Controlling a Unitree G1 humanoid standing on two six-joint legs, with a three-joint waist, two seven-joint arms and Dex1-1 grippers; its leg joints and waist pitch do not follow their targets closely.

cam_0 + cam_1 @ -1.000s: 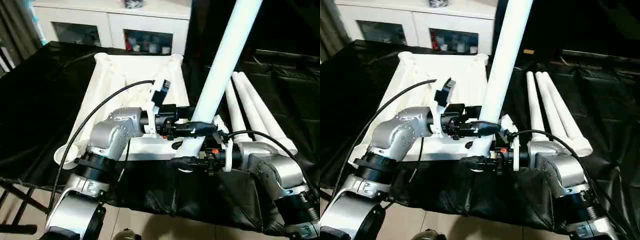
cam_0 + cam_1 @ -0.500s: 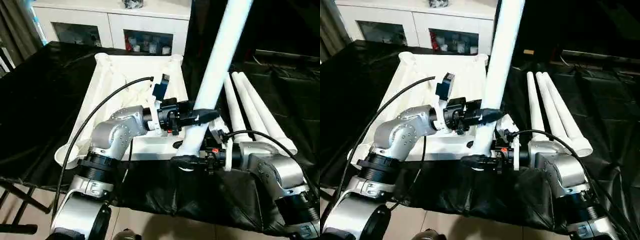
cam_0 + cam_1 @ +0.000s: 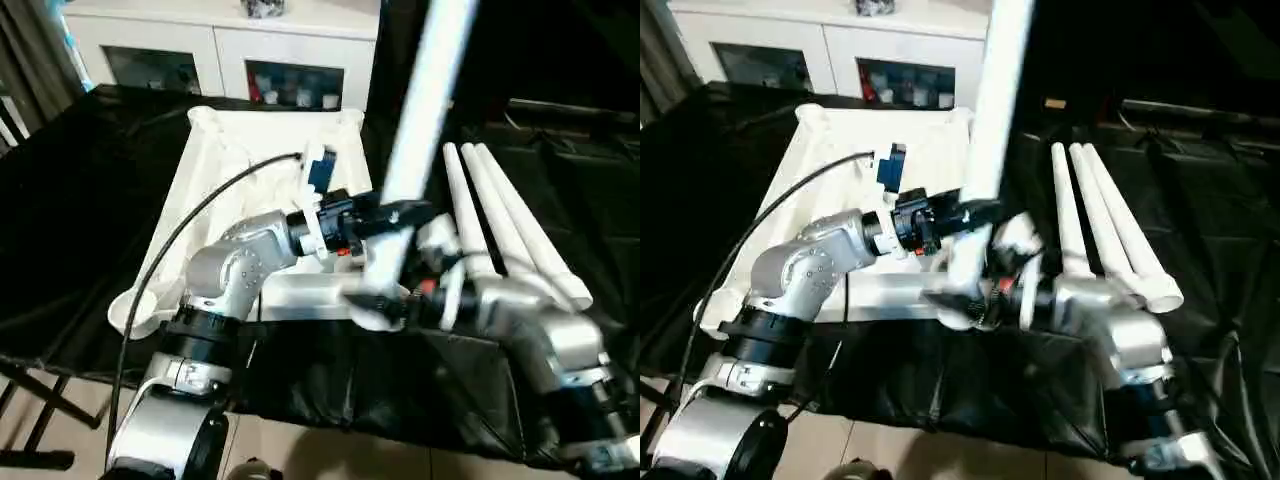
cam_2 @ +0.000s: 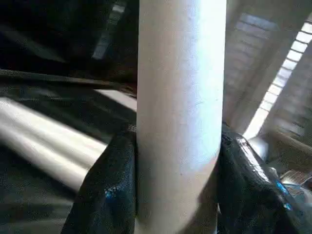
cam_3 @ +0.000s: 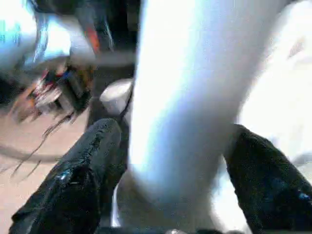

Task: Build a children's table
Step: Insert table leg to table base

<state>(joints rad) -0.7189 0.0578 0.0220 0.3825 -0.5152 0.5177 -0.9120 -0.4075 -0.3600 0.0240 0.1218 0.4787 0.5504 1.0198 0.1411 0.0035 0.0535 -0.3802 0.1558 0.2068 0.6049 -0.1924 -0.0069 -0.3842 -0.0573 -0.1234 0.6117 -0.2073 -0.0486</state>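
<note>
The left gripper (image 4: 178,195) pinches an upright white tube leg (image 3: 420,120), a black finger (image 4: 109,190) pressed on either side. Lower on the same leg, the right gripper (image 5: 170,190) straddles the flared foot; its fingers (image 5: 83,180) seem to stand slightly off the tube, though blur makes that uncertain. The foot sits at the near right corner of the overturned white table top (image 3: 240,150). Three spare legs (image 3: 500,215) lie on the black cloth (image 3: 80,200) just beside the top's right edge.

2 silver forearms (image 3: 235,268), black wrist collars, black looping cable (image 3: 190,225), glossy black fingers (image 4: 105,195)
</note>
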